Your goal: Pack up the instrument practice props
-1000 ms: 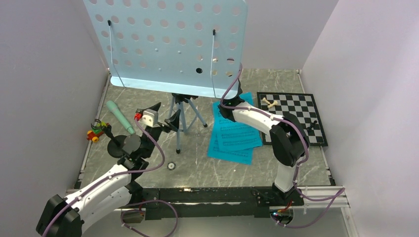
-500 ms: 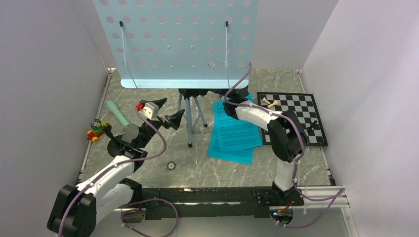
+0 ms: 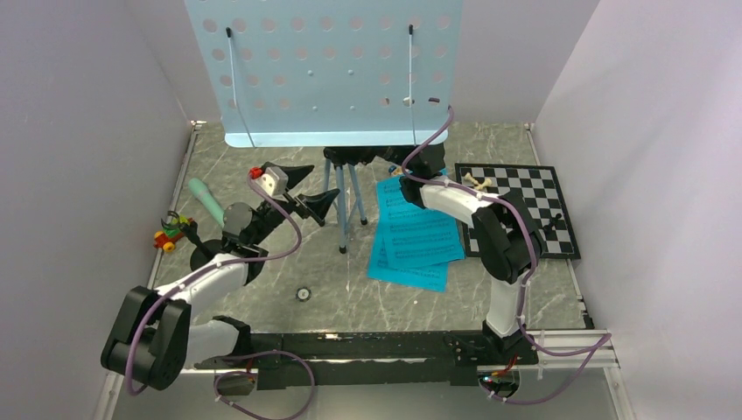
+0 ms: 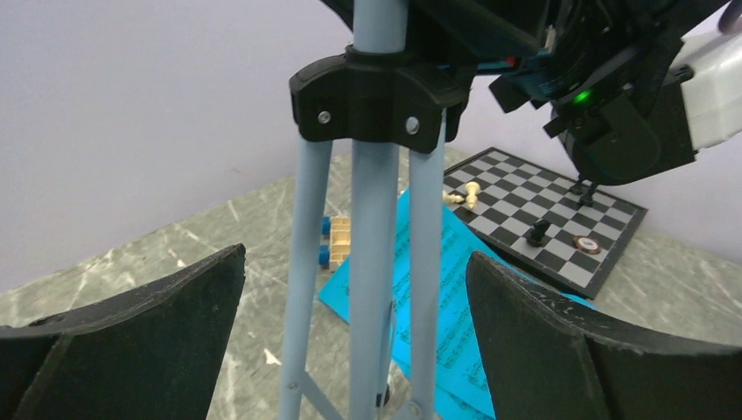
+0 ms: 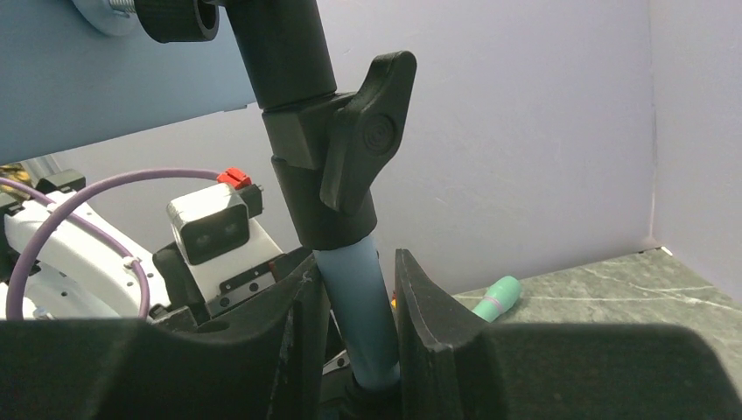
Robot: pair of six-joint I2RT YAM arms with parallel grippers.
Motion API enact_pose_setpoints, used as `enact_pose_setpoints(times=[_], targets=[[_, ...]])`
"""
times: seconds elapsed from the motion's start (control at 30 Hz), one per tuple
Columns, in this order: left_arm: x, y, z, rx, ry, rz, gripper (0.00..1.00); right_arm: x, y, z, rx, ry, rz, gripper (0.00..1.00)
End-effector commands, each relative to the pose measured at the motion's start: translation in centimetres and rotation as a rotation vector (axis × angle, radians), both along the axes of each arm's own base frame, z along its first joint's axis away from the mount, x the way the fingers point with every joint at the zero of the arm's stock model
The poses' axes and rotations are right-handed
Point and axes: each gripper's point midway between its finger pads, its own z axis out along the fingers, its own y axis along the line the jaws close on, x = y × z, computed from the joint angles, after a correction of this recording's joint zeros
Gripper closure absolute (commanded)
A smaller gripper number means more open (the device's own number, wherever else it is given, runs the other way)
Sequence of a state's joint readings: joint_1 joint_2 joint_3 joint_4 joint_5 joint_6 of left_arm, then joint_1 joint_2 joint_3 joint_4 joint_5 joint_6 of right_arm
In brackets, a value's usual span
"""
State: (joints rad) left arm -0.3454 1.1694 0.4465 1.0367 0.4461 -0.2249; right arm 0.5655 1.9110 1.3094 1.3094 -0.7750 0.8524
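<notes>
The pale-blue music stand has its perforated tray [image 3: 332,70] high at the back and its tripod legs [image 3: 347,206] drawn close together. My right gripper [image 3: 387,163] is shut on the stand's pole [image 5: 352,302] just under the black clamp knob [image 5: 363,131]. My left gripper [image 3: 325,181] is open, its jaws just short of the legs [image 4: 374,262] and pointing at them. Turquoise music sheets [image 3: 420,238] lie right of the tripod. The mint-green microphone [image 3: 206,197] lies at the left, by the black round-based stand [image 3: 206,256].
A black-and-white chessboard [image 3: 525,206] with a few pieces lies at the right. A small toy car [image 3: 171,232] sits by the left wall. A wooden block toy [image 4: 337,241] lies behind the tripod. Walls close in on three sides.
The music stand has shifted right in the right gripper, and its legs have drawn together. My left gripper has moved right and now points at the legs.
</notes>
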Motion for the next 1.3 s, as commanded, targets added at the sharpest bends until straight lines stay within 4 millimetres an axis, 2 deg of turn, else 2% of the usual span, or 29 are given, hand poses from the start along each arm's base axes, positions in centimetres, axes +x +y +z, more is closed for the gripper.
enact_pose_setpoints(times=[0.0, 0.27, 0.5, 0.73, 0.8, 0.93, 1.1, 1.2, 1.27], targets=[[-0.9, -1.2, 4.1, -0.075, -0.11, -0.103, 0.01, 0.5, 0.8, -3.5, -0.099, 0.153, 0.027, 1.0], [1.6, -1.8, 2.6, -0.086, -0.072, -0.093, 0.01, -0.3, 1.1, -2.7, -0.119, 0.125, 0.02, 1.0], [3.3, -1.7, 2.4, -0.069, -0.078, -0.063, 0.01, -0.6, 0.9, -2.5, -0.13, 0.108, 0.027, 1.0], [3.5, -3.5, 0.9, -0.078, -0.044, -0.18, 0.01, -0.8, 1.1, -2.4, -0.125, 0.096, 0.051, 1.0], [3.2, -4.1, 0.4, -0.086, -0.032, -0.229, 0.05, -0.8, 1.2, -2.3, -0.123, 0.092, 0.058, 1.0], [3.1, -4.9, -0.8, -0.086, 0.001, -0.288, 0.19, -0.7, 1.2, -2.3, -0.12, 0.083, 0.061, 1.0], [3.0, -5.7, -1.5, -0.057, 0.02, -0.333, 0.54, -0.7, 1.3, -2.1, -0.115, 0.08, 0.064, 1.0], [3.1, -5.6, -1.3, -0.053, 0.019, -0.331, 0.78, -0.6, 1.4, -1.9, -0.113, 0.074, 0.064, 1.0], [3.1, -5.5, -1.1, -0.049, 0.013, -0.322, 0.9, -0.6, 1.4, -1.5, -0.109, 0.07, 0.063, 1.0]])
